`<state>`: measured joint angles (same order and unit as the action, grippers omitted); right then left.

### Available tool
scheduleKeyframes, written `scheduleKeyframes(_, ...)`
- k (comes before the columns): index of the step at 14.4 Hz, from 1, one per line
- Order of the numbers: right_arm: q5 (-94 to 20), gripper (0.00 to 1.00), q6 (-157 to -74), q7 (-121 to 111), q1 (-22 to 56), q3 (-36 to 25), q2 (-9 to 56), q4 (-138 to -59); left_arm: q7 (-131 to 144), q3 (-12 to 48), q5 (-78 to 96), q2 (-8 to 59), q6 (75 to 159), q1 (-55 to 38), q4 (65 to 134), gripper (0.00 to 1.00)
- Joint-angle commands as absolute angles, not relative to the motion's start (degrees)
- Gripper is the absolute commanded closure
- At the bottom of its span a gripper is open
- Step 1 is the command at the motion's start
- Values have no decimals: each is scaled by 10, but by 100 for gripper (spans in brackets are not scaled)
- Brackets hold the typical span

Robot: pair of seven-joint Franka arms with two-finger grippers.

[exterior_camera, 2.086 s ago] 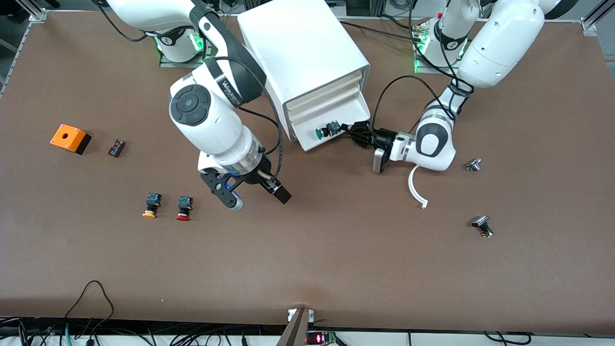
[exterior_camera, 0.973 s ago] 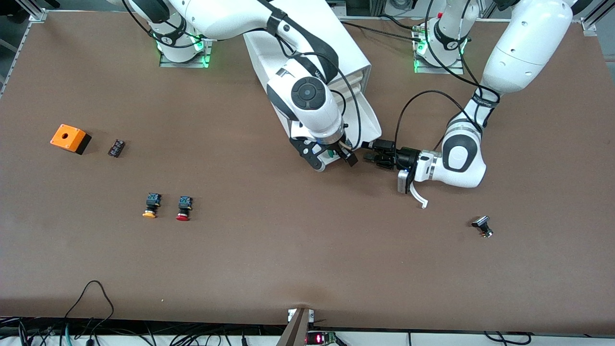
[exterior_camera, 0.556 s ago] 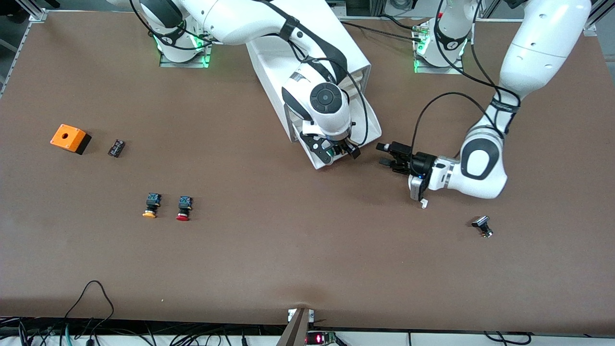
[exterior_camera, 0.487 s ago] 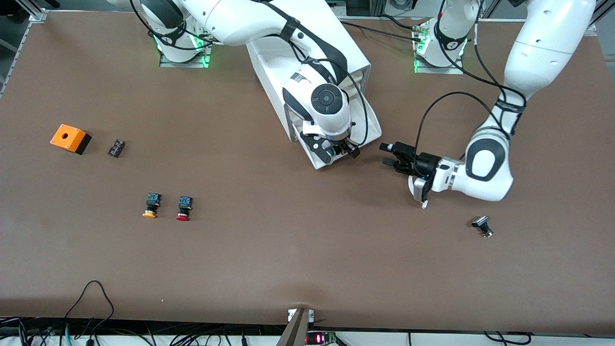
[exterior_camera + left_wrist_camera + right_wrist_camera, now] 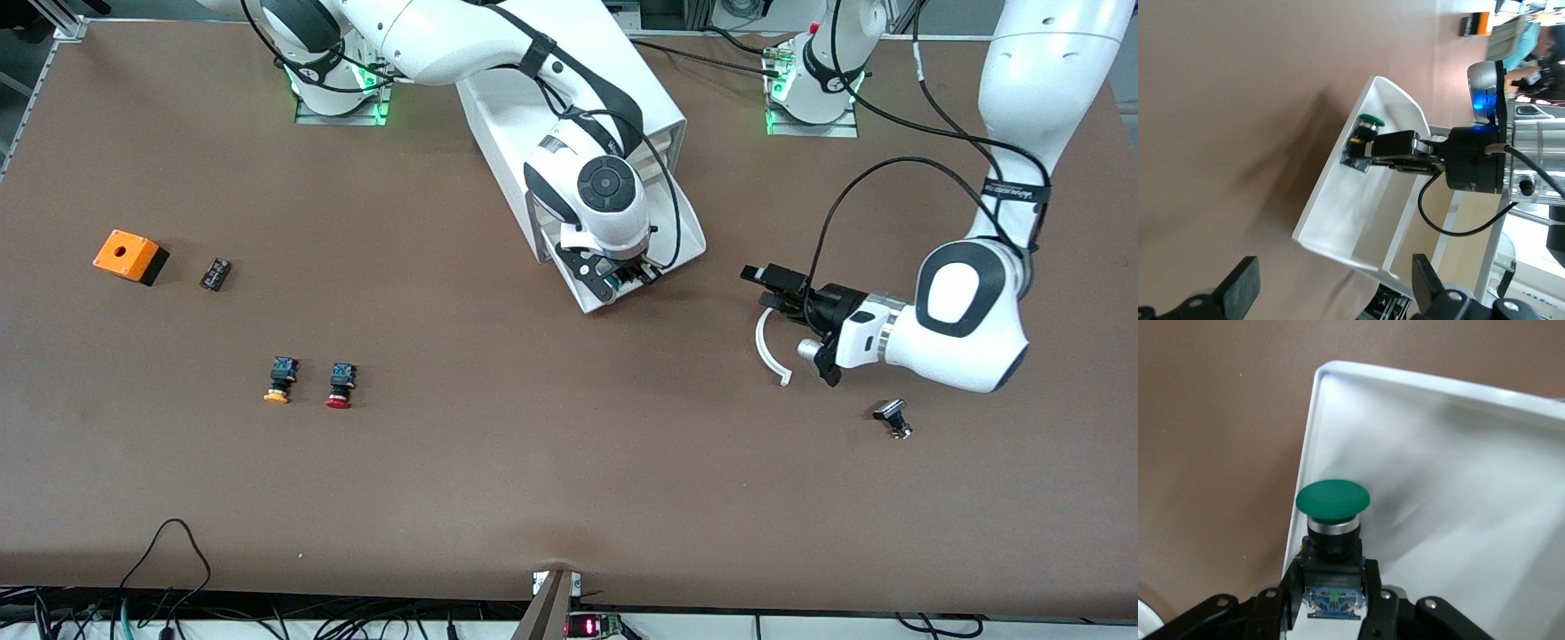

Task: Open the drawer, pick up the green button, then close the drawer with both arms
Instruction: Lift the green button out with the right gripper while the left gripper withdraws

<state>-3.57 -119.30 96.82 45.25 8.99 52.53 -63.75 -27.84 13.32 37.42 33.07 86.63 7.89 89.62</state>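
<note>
The white cabinet [image 5: 569,98] has a lower drawer [image 5: 689,236] pulled out. My right gripper [image 5: 618,277] reaches down into the drawer's front end and is shut on the green-capped button [image 5: 608,282]. In the right wrist view the button [image 5: 1333,500] sits between my right gripper's [image 5: 1331,587] fingers, over the white drawer tray [image 5: 1438,453]. The left wrist view shows the drawer [image 5: 1338,213], the button [image 5: 1368,123] and the right gripper [image 5: 1368,150] holding it. My left gripper [image 5: 760,286] is open and empty over the table, apart from the drawer, toward the left arm's end; its fingers spread wide [image 5: 1335,300].
A white curved strip [image 5: 766,348] lies under the left gripper and a small black-and-metal part [image 5: 892,418] lies nearer the front camera. Toward the right arm's end are a yellow-capped button [image 5: 280,380], a red-capped button [image 5: 340,384], an orange box [image 5: 129,255] and a small black part [image 5: 215,272].
The left gripper pulled the drawer out, let go and drew back toward the left arm's end. The right gripper came over the drawer, went down and closed on the green button.
</note>
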Motion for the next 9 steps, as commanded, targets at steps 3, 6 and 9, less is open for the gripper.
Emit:
scheduleKeyframes(3, -18, 100, -1184, 966, 454, 91, 510, -637, -123, 135, 295, 331, 778, 69, 774, 0)
scheduleKeyframes(6, -25, 100, -1154, 971, 448, 91, 504, -598, -23, 143, 276, 330, 767, 65, 737, 0)
scheduleKeyframes(9, -35, 100, -1124, 930, 420, 91, 489, -580, 45, 141, 203, 312, 804, 21, 742, 0)
